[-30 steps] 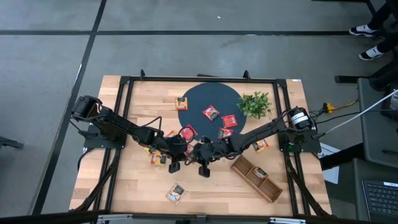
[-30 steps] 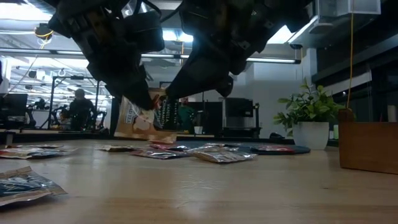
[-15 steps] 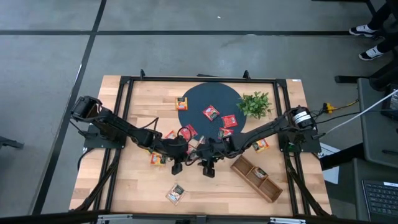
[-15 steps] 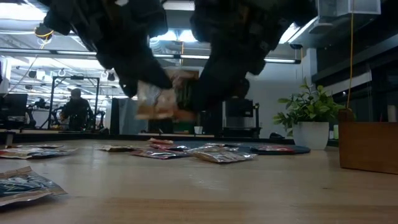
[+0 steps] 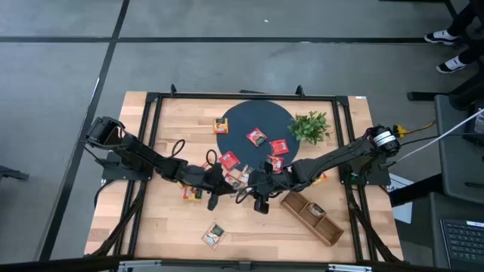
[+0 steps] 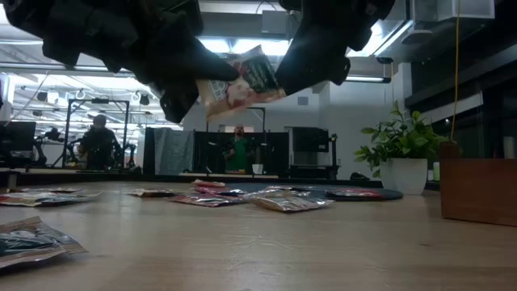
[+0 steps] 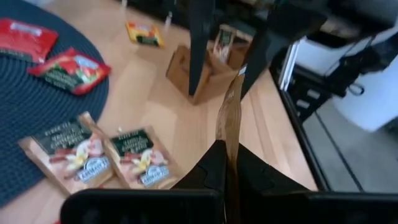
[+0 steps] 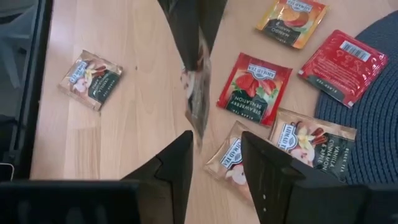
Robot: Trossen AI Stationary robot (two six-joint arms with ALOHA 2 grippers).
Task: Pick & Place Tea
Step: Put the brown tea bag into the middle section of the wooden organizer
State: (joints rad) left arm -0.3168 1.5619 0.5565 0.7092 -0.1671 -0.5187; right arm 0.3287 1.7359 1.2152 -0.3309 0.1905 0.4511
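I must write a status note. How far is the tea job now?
Done: at least one packet lies in the tray. In hand: the left gripper holds a packet in the air; the right gripper is open beside it. Left: packets lie on the mat and the table.

We see bare worktop (image 5: 159, 227) along the front-left. Scattered tea packets (image 5: 227, 160) crowd the middle, and the wooden tray (image 5: 310, 217) stands at the front right.

One brown-and-white tea packet (image 6: 240, 83) is held tilted in the air, pinched at its edge by the left claw (image 6: 194, 89). Other red, orange and brown packets (image 5: 257, 137) are scattered flat across the desk (image 5: 166, 219).
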